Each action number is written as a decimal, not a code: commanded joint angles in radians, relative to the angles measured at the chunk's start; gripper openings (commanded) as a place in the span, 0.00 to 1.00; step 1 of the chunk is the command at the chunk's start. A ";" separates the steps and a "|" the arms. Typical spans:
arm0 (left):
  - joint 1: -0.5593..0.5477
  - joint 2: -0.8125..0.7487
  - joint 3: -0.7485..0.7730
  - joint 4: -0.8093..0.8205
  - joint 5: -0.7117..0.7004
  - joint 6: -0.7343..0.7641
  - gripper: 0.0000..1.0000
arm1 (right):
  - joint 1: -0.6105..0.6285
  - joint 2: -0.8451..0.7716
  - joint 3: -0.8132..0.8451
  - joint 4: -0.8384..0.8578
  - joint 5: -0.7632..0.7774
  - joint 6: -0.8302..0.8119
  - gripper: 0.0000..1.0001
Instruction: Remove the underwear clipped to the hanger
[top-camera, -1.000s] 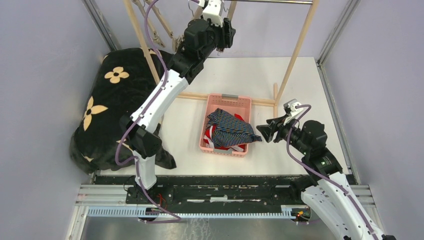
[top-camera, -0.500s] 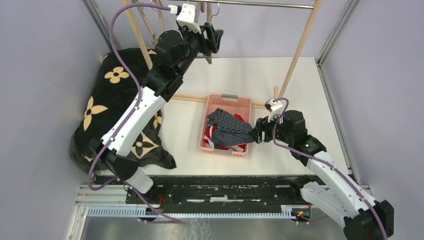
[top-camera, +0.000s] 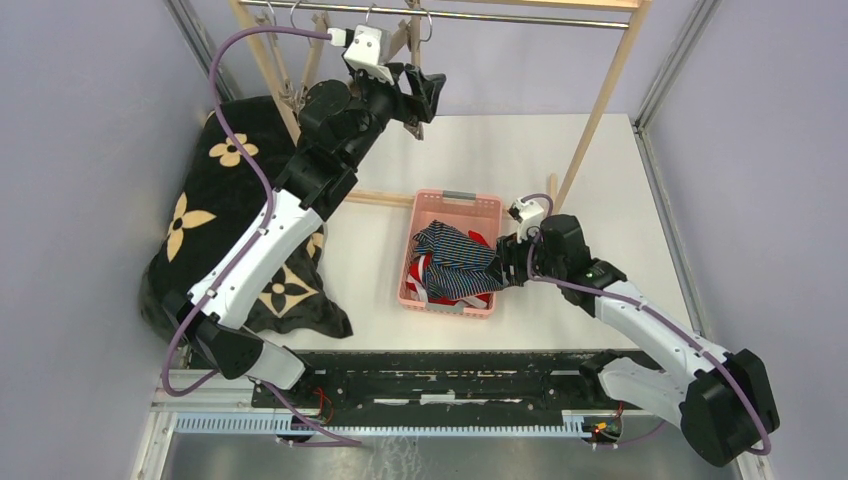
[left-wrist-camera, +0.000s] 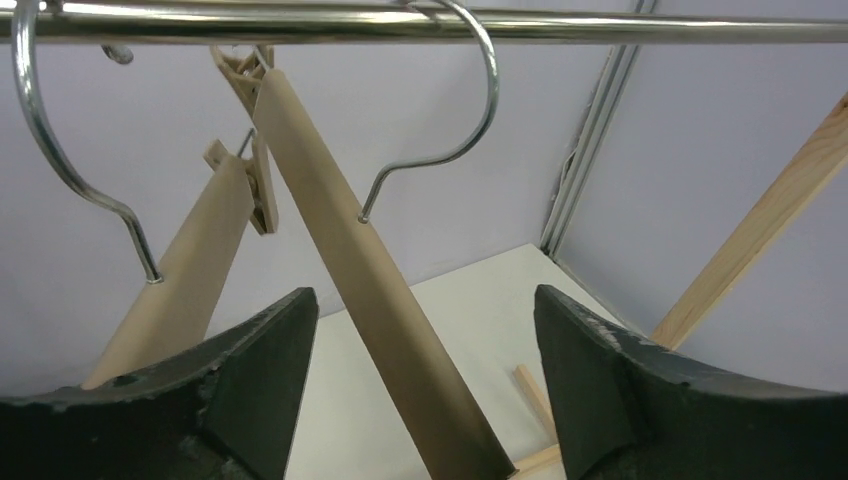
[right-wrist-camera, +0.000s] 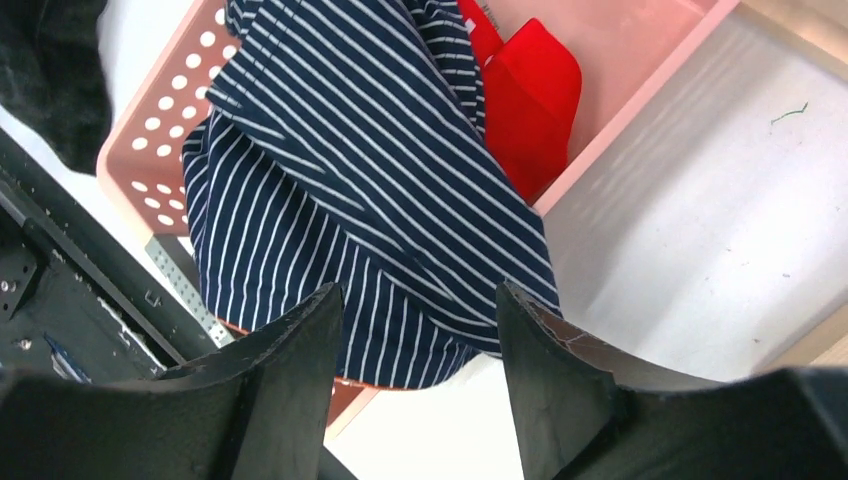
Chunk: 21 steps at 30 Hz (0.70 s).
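Note:
Dark blue striped boxers (top-camera: 455, 262) (right-wrist-camera: 380, 180) lie heaped in the pink basket (top-camera: 457, 197) over red briefs (top-camera: 480, 238) (right-wrist-camera: 525, 100). My right gripper (top-camera: 503, 262) (right-wrist-camera: 420, 295) hovers open at the basket's right edge, just above a corner of the boxers and holding nothing. High up by the metal rail (left-wrist-camera: 420, 25), my left gripper (top-camera: 425, 95) (left-wrist-camera: 425, 300) is open. A bare wooden hanger (left-wrist-camera: 370, 290) slants between its jaws, touching neither. A second hanger (left-wrist-camera: 190, 270) with a clip (left-wrist-camera: 262, 190) hangs to the left. No cloth shows on the hangers.
A black blanket with tan flowers (top-camera: 220, 210) covers the table's left side. The wooden rack's right leg (top-camera: 600, 95) and floor bar (top-camera: 385, 193) stand behind the basket. Frame posts and grey walls close in both sides.
My left gripper has moved left along the rail and opened wider. My right arm has reached left to the basket's edge, over the boxers.

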 joint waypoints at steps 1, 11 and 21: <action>0.003 -0.014 0.000 0.062 0.051 -0.003 0.92 | 0.003 0.036 0.057 0.076 0.052 0.002 0.64; 0.003 -0.002 -0.031 0.206 0.110 0.036 0.99 | 0.006 0.036 0.049 0.073 0.075 -0.008 0.63; 0.003 -0.047 -0.054 0.359 0.104 0.134 0.99 | 0.005 0.055 0.049 0.093 0.060 -0.004 0.63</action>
